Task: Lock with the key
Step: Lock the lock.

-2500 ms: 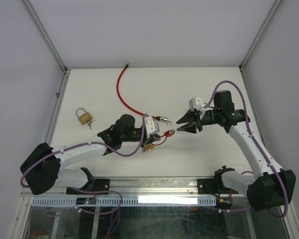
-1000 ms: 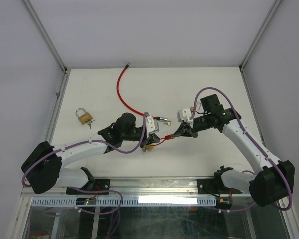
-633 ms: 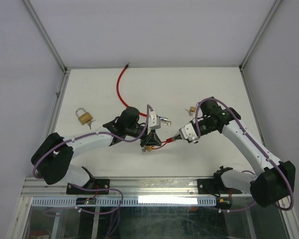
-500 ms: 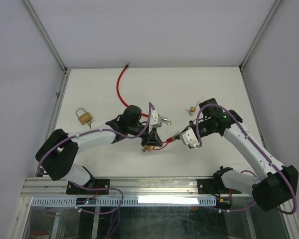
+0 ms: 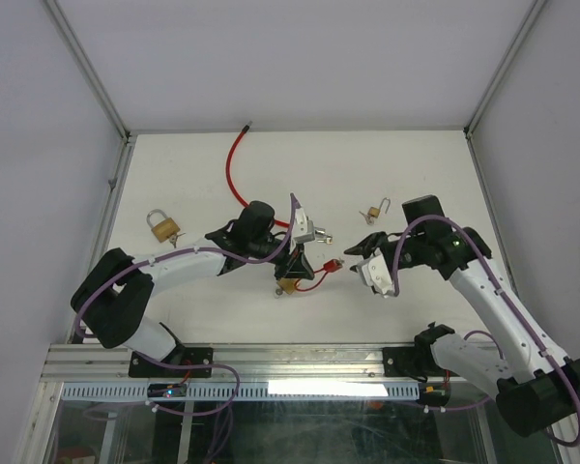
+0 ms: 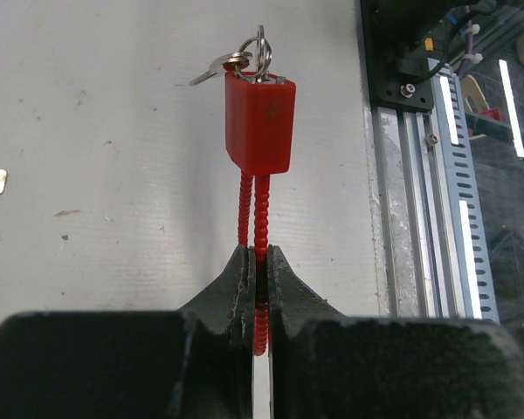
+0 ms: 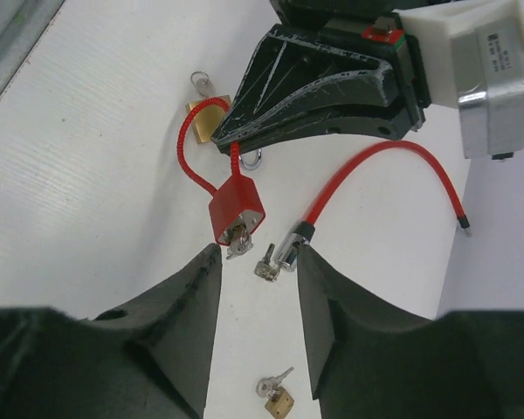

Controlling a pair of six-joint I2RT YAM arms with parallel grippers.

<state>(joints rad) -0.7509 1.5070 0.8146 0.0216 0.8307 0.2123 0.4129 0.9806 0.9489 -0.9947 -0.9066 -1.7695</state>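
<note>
Red lock: small red lock body (image 6: 259, 122) on a thin ribbed red shackle (image 6: 252, 209), in the middle of the table towards the near side.
Key: the key (image 7: 239, 247) sticks out of the lock body's end, pointing right, with a key ring (image 6: 258, 45) on it.
Left gripper: the left gripper (image 6: 258, 258) is clamped tight on the shackle, its fingers almost together with only the red cord between them. The lock body hangs just beyond its tips.
Right gripper: the right gripper (image 7: 258, 254) has its fingers spread wide and carries nothing. The keyed end of the lock faces the gap, just ahead of the tips and apart from them.
Nearby: a brass padlock (image 7: 206, 118) lies on the table beside the left gripper. A long red cable (image 5: 234, 172) curves in from the far side, its silver end (image 7: 287, 248) close to the key. A small padlock (image 5: 374, 211) with keys lies just beyond the right gripper, and a third padlock (image 5: 160, 226) sits well to the left.
Surface: white table (image 5: 416, 164), faintly scuffed.
Room: pale wall panels and aluminium corner posts, with a metal rail (image 5: 300, 358) along the near edge.
</note>
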